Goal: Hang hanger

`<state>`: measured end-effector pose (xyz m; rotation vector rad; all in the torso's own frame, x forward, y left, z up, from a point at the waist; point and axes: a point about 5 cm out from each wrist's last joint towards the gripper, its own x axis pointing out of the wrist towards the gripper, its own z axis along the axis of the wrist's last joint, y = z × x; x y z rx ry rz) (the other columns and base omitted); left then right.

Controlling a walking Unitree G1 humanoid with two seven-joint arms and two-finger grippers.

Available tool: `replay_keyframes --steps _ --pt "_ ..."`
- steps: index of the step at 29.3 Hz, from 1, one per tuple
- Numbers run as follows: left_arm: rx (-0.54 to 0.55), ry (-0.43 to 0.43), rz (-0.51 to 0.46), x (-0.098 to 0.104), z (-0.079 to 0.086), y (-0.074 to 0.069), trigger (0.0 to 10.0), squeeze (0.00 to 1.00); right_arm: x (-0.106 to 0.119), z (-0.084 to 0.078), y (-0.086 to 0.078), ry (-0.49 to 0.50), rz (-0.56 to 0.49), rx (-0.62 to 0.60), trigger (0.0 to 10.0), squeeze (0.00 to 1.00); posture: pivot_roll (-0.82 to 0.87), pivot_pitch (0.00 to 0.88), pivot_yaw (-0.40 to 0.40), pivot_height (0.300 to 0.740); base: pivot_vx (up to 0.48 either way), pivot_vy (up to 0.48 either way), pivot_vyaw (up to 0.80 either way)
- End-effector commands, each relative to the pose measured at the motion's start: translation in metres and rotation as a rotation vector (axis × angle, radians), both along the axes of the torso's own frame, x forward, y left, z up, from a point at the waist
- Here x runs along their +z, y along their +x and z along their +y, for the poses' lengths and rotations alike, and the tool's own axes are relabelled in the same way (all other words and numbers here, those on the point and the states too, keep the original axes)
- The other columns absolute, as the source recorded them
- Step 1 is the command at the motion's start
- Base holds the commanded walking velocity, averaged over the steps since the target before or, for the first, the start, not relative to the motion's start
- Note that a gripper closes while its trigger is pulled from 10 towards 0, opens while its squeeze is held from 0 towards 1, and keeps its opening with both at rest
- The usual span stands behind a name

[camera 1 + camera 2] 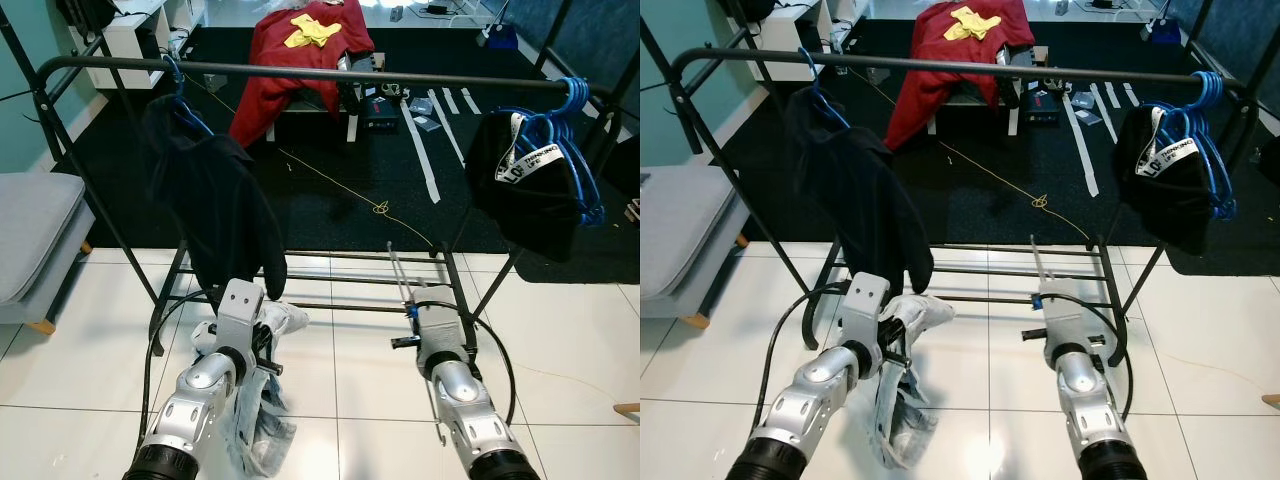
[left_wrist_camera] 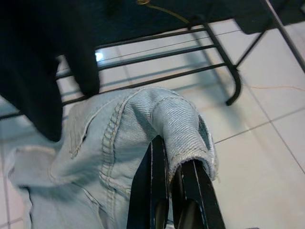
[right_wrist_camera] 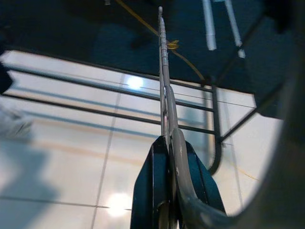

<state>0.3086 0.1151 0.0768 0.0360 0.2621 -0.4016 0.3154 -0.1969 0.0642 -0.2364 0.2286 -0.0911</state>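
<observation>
My right gripper (image 3: 169, 143) is shut on a thin grey metal hanger (image 3: 164, 71), whose wire runs forward past the fingers toward the rack's lower bars. In the left eye view that hanger (image 1: 400, 270) sits low over the white tiles, well below the black top rail (image 1: 350, 75). My left gripper (image 2: 174, 160) is shut on a fold of light blue jeans (image 2: 119, 138), and the rest of the jeans (image 1: 262, 420) hangs down beside the left arm. A dark garment (image 1: 215, 200) hangs from a blue hanger (image 1: 180, 95) at the rail's left end.
Several blue hangers (image 1: 575, 150) and a black garment (image 1: 525, 185) crowd the rail's right end. The rack's low shelf bars (image 1: 340, 270) lie just ahead. A grey couch (image 1: 30, 230) stands at left. A red cloth (image 1: 300, 55) is draped over a low piece of furniture and a yellow cord (image 1: 380, 208) lies on the black carpet behind.
</observation>
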Motion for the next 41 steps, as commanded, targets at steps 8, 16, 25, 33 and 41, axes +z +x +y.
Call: replay_keyframes --steps 8,16,25,33,41 --pt "-0.075 -0.019 -0.02 0.002 -0.006 -0.005 10.0 0.0 0.007 -0.004 0.002 0.007 -0.039 -0.023 10.0 0.0 -0.01 0.097 0.035 0.74 0.302 0.0 0.0" --pt "-0.056 0.003 -0.02 0.002 0.0 -0.003 10.0 0.0 0.015 -0.007 0.006 0.008 -0.062 -0.031 10.0 0.0 -0.01 0.096 0.036 0.74 0.368 0.0 0.0" --pt "-0.038 -0.003 -0.026 0.002 0.001 -0.002 10.0 0.0 0.046 0.0 0.017 -0.008 -0.17 0.027 10.0 0.0 -0.01 0.097 0.036 0.74 0.391 0.0 0.0" --pt "-0.025 -0.005 -0.029 0.002 0.002 -0.001 10.0 0.0 0.075 0.007 0.027 -0.031 -0.257 0.085 10.0 0.0 -0.01 0.097 0.03 0.74 0.384 0.0 0.0" --pt "-0.024 0.001 -0.03 0.002 0.003 0.0 10.0 0.0 0.098 0.012 0.033 -0.045 -0.3 0.12 10.0 0.0 -0.01 0.093 0.033 0.74 0.375 0.0 0.0"
